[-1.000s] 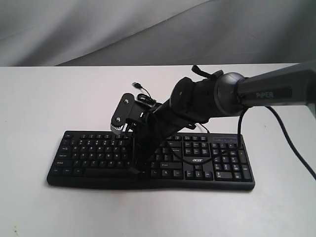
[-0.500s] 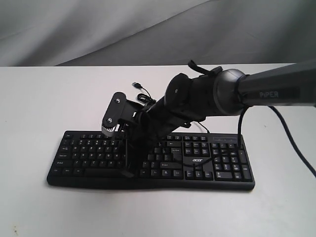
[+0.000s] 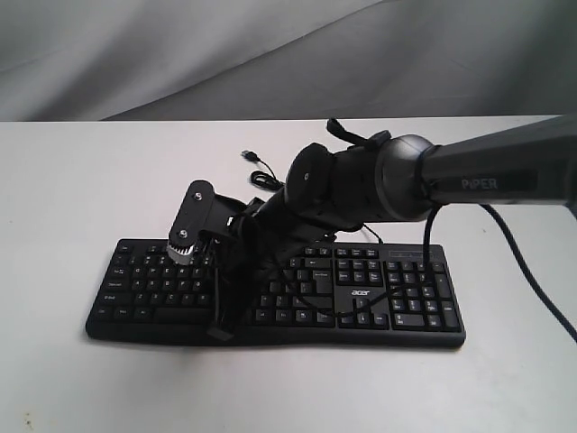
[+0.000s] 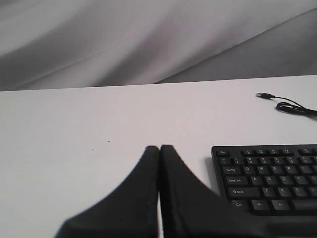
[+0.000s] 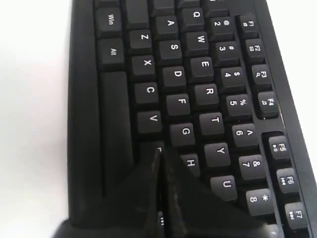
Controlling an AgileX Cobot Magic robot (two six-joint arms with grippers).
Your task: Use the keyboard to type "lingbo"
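The black keyboard (image 3: pixel 410 307) lies across the white table, its thin cable (image 3: pixel 258 162) trailing behind it. My right gripper (image 3: pixel 219 330) reaches in from the right and points down at the keyboard's left half, its fingers pressed together with nothing between them. In the right wrist view the gripper (image 5: pixel 160 149) sits on the bottom letter row of the keyboard (image 5: pixel 198 74), on the key just after V and below G and H. Whether the key is pressed down I cannot tell. My left gripper (image 4: pixel 159 148) is shut and empty over bare table beside the Esc end of the keyboard (image 4: pixel 277 173); the exterior view does not show it.
The USB plug (image 4: pixel 265 95) and a coil of cable (image 4: pixel 297 106) lie on the table behind the keyboard. The right arm (image 3: pixel 487 176) spans over the number pad and the right half of the keys. A grey cloth backdrop (image 3: pixel 180 54) hangs behind the table.
My right gripper has swung leftward along the keyboard, its tip moving from near the middle of the keys toward the left half. It stays shut.
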